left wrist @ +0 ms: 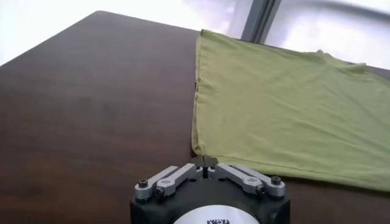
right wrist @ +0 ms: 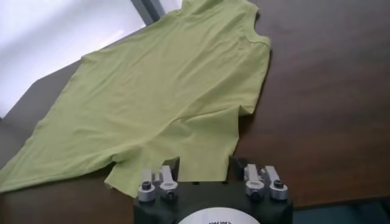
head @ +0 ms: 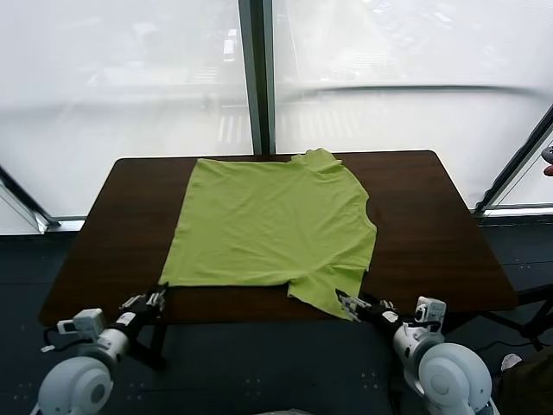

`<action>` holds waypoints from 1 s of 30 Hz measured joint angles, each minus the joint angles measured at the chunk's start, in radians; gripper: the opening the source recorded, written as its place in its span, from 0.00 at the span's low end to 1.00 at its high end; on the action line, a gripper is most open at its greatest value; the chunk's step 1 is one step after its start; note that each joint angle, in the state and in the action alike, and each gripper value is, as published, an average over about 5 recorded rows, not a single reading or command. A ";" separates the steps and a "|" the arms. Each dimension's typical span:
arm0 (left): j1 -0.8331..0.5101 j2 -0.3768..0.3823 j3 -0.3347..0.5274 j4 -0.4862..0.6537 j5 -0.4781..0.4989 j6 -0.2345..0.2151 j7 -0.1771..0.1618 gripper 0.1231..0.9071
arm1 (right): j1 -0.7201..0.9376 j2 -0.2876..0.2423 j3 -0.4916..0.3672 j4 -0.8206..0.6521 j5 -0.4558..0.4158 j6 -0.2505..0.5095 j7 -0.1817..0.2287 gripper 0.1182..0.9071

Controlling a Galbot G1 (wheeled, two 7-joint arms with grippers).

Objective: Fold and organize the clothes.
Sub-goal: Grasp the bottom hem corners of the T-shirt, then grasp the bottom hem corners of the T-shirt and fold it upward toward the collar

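The clothes, one lime-green T-shirt (head: pixel 272 229), lie spread flat on the dark brown table (head: pixel 432 225). The neck points to the far right and one sleeve (head: pixel 333 294) reaches the near edge. My left gripper (head: pixel 155 299) sits at the table's front edge, shut, its tips (left wrist: pixel 205 161) pinching the shirt's near left corner (left wrist: pixel 198 149). My right gripper (head: pixel 347 303) is at the front edge by the near sleeve. It is open, and its two dark fingers (right wrist: pixel 172 167) stand wide apart with the sleeve's hem (right wrist: pixel 201 158) between them.
Bare table shows to the left (left wrist: pixel 91 103) and right (right wrist: pixel 329 109) of the shirt. Large windows with a dark vertical frame (head: pixel 257 78) rise behind the table. Past the front edge lies dark floor (head: pixel 259 372).
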 joint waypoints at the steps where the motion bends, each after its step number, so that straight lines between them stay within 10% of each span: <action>1: 0.000 0.000 0.000 0.000 0.000 -0.001 0.000 0.03 | -0.007 -0.008 0.007 0.010 0.005 0.000 0.000 0.02; 30: 0.158 0.010 -0.098 -0.106 -0.068 -0.036 -0.044 0.03 | -0.017 -0.115 0.099 0.091 0.007 0.000 -0.035 0.02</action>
